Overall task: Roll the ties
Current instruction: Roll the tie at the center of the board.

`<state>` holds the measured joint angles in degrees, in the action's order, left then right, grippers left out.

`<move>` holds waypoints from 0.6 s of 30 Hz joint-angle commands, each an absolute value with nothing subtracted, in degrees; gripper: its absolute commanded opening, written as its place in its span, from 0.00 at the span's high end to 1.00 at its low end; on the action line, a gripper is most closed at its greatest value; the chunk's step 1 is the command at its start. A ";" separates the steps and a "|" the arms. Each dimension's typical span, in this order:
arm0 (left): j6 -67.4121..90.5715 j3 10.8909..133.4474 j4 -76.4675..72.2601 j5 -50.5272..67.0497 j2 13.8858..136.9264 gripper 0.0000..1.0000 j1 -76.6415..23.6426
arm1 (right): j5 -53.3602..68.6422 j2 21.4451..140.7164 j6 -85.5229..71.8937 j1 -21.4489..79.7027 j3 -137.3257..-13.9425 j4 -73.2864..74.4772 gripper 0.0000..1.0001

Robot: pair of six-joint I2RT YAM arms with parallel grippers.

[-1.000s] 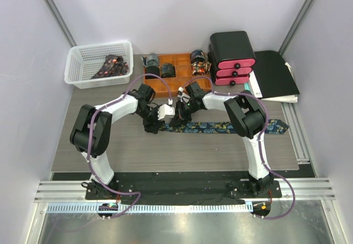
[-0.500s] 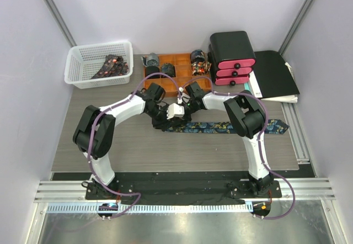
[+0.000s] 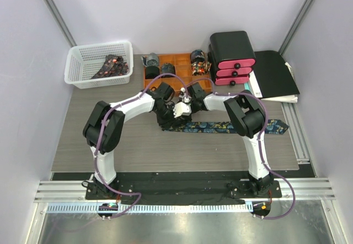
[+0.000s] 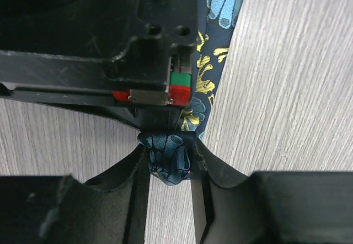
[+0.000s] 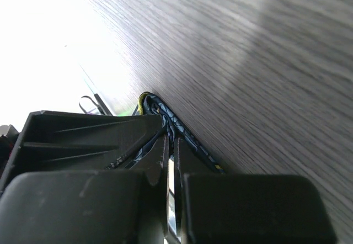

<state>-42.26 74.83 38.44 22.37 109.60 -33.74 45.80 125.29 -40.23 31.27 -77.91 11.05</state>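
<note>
Together on the tie (image 4: 168,160) — left fingers (image 4: 199,200), right fingers (image 5: 94,136).

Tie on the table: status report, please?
Left gripper shut on tie, end coiled. Right gripper shut on it too. Remainder flat on table. No obstruction seen.

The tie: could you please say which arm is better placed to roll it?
Left, probably: the left hand grips the tie at its coiled end; the right hand merely clamps flat fabric.
</note>
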 commanded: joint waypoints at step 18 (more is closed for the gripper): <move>-41.13 68.12 37.71 20.13 110.83 0.74 -34.89 | 50.10 117.51 -73.74 21.89 -65.56 -36.30 0.58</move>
<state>-40.95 70.98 34.35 20.53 107.70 -34.15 51.33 122.41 -65.71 23.81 -64.38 -20.80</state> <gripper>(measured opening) 0.277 0.415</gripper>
